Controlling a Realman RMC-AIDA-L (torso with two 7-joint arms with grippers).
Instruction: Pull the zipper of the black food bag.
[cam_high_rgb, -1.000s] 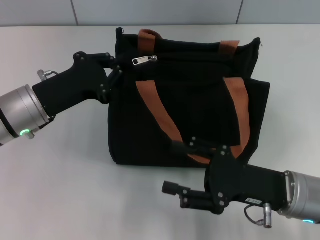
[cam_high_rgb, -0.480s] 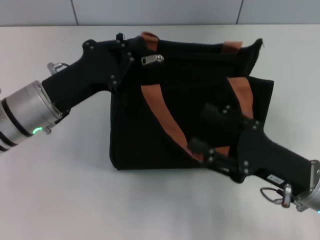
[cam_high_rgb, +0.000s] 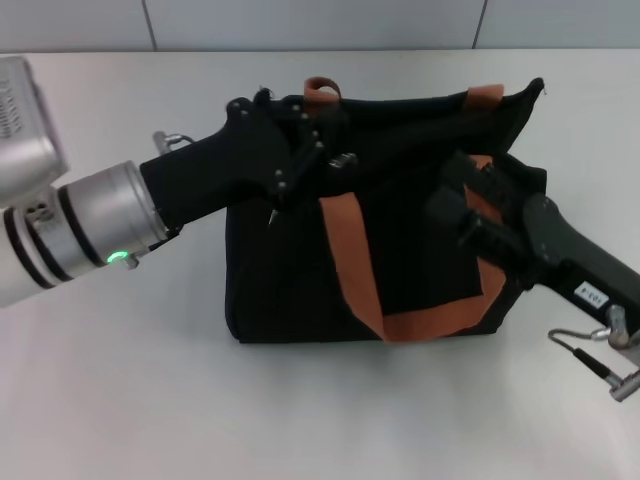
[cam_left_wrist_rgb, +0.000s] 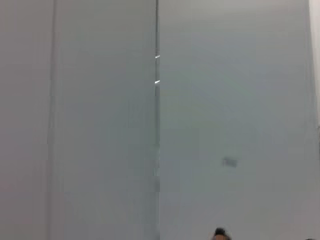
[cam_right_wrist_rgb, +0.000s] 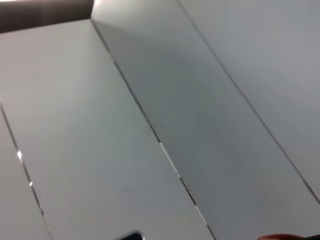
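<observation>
Because the pull has to run along the zip line, what matters is where the zipper (cam_high_rgb: 343, 160) sits against the left gripper (cam_high_rgb: 318, 128): in the head view the small silver tab shows just to the right of and slightly below that gripper's tip, at the upper centre of the frame, touching or almost touching it. The black food bag (cam_high_rgb: 290, 270) fills the middle of the frame, its top edge running from the upper centre out to the upper right corner, so the zip line's long axis lies roughly left to right, rising a little toward the right. By my judgement the pull should follow that line rightward, away from the left arm's own body.

Against the dark fabric the left gripper's fingers are hard to separate out, but they are closed; I cannot tell whether they already hold the tab.

At the right side of the frame the right gripper (cam_high_rgb: 455, 185) lies on the bag's front panel beside an orange strap handle (cam_high_rgb: 350, 262), well apart from the tab; it looks placed to steady the bag, though its fingers are open. Both wrist views show only pale wall panels, so they add nothing about either grip.

Of the two arms, the left is clearly nearer the tab.
</observation>
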